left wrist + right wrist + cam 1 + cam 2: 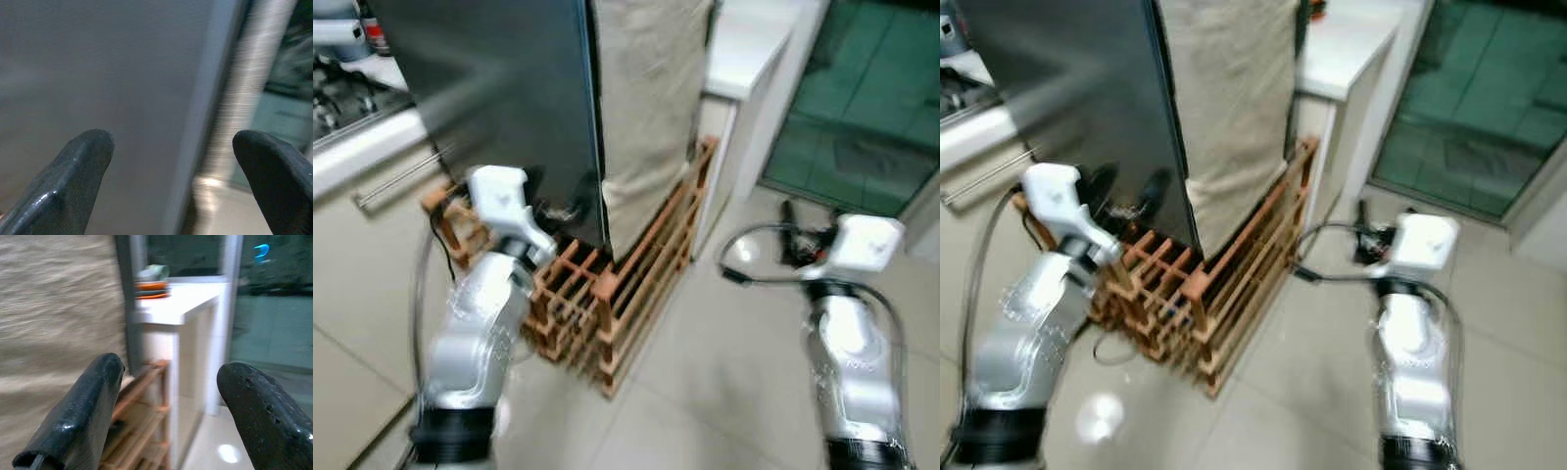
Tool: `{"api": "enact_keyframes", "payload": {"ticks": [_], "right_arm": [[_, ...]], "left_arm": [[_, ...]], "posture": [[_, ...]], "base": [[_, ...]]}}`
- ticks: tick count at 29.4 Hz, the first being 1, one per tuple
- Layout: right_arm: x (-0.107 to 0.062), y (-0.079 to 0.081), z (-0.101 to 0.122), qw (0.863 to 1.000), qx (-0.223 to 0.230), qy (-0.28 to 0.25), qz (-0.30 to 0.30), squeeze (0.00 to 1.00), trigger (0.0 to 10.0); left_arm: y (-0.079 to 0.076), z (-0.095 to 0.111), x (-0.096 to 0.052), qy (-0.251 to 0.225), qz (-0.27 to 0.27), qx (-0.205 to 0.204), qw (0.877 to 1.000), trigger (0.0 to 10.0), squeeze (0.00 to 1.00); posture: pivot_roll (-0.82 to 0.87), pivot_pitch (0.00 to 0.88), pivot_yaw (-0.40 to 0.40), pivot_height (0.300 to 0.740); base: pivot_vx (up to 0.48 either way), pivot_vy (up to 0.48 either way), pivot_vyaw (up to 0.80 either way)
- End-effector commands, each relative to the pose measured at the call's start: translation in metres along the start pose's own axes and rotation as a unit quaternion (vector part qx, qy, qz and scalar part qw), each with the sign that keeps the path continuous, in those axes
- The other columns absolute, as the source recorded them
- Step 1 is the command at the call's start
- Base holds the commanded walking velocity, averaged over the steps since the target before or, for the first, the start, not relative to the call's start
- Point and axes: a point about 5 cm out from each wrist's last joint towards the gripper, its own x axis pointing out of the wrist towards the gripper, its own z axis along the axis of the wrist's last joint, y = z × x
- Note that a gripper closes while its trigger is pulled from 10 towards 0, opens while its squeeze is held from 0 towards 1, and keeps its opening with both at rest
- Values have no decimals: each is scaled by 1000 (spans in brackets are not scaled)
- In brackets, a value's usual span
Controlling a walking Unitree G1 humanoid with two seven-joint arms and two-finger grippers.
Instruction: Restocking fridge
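A: Where are the fingers?

B: The left gripper (171, 161) has its two black fingers (73, 171) spread apart with nothing between them. They point at the dark front of the fridge (509, 98), close to its lower edge.

A: And the other one?

B: The right gripper (168, 401) is spread apart too and holds nothing. It hangs over the bare floor (724, 372), well away from the fridge, and points past the fridge's side.

A: How many fridges?

B: One. It is tall and dark, and a pale cloth (651, 108) covers its side. Its door looks closed.

A: What does it stand on?

B: One wooden slatted rack (607, 294), orange-brown. The rack sticks out past the fridge's bottom corner, near the left arm.

A: What is beside it?

B: One white table (749, 49) on the right, touching or almost touching the cloth side. In the right wrist view it carries a small stack of dishes (151, 284); the picture is too blurry to count them. On the left is another table with a long bar handle (401, 181) and a stove (342, 103) on top.

A: Is there room to move?

B: Yes. The tiled floor is open in front of the rack and around the right arm. A green-tinted glass door stands past the white table.
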Motion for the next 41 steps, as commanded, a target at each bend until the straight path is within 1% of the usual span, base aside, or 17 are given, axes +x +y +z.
{"api": "enact_keyframes", "payload": {"ticks": [1, 4, 6, 9, 14, 19, 22, 27, 28, 30, 31, 33, 34, 36, 38, 40, 41], "right_arm": [[-3, -13, 0, 1000, -7, 6, -17, 0, 10000], [-5, -11, -2, 1000, -9, 11, -12, 0, 10000], [-6, -12, -3, 1000, -8, 14, -12, 0, 10000], [-7, -13, -4, 1000, -5, 15, -17, 0, 10000], [-3, -12, -4, 1000, -8, 16, -10, 0, 10000], [-2, -12, -5, 1000, -8, 18, -10, 0, 10000], [0, -12, -7, 1000, -10, 22, -9, 0, 10000], [3, -16, -8, 1000, -3, 25, -18, 0, 10000], [3, -16, -8, 1000, -3, 25, -18, 0, 10000], [3, -20, -9, 999, 7, 30, -29, 0, 10000], [4, -21, -10, 999, 9, 32, -31, 0, 10000], [2, -23, -10, 999, 2, 35, -30, 0, 10000], [2, -23, -10, 999, 2, 35, -30, 0, 10000], [-4, -32, -11, 998, -5, 43, -37, 0, 10000], [-9, -38, -14, 998, -12, 53, -41, 0, 10000], [-14, -43, -16, 997, -16, 62, -43, 0, 10000], [-19, -49, -17, 996, -18, 69, -44, 0, 10000]], "left_arm": [[-9, -3, 3, 7, -17, -18, 1000, 10000, 0], [-9, -3, 2, 7, -28, -7, 1000, 10000, 0], [-8, -2, 2, 1, -21, 3, 1000, 10000, 0], [-7, -2, 3, 2, -17, -1, 1000, 10000, 0], [-1, -4, 7, 4, 3, 5, 1000, 10000, 0], [-1, -5, 12, 12, 1, 11, 1000, 10000, 0], [-14, -10, 18, 25, -36, 17, 999, 10000, 0], [-49, -8, 15, 22, -136, -4, 990, 10000, 0], [-49, -8, 15, 22, -136, -4, 990, 10000, 0], [-60, -12, 16, 27, -147, -3, 989, 10000, 0], [-65, -18, 21, 40, -146, 3, 989, 10000, 0], [-64, -24, 35, 51, -117, -1, 992, 10000, 0], [-64, -24, 35, 51, -117, -1, 992, 10000, 0], [-63, -22, 47, 51, -104, -14, 993, 10000, 0], [-64, -19, 51, 49, -104, -24, 993, 10000, 0], [-64, -17, 55, 49, -102, -22, 993, 10000, 0], [-64, -16, 60, 49, -96, -20, 994, 10000, 0]], "posture": [[-105, 0, 24, 740], [-107, 0, 24, 740], [-107, 0, 24, 740], [-108, 0, 24, 740], [-109, 0, 19, 740], [-107, 0, 16, 740], [-107, 0, 16, 740], [-115, 0, 19, 740], [-115, 0, 19, 740], [-113, 0, 16, 740], [-116, 0, 12, 740], [-125, 0, 14, 740], [-125, 0, 14, 740], [-142, 0, 17, 740], [-152, 0, 21, 740], [-158, 0, 25, 740], [-171, 0, 30, 740]], "base": [[0, 480, -731], [0, 480, -719], [0, 437, -712], [0, 0, -669], [0, 0, 0], [0, 0, 0], [0, 0, 0], [0, 0, 0], [0, 0, 0], [0, 0, 0], [0, 0, 0], [0, 0, 0], [0, 0, 0], [0, 0, 0], [0, 0, 0], [0, 0, 0], [0, 0, 0]]}}
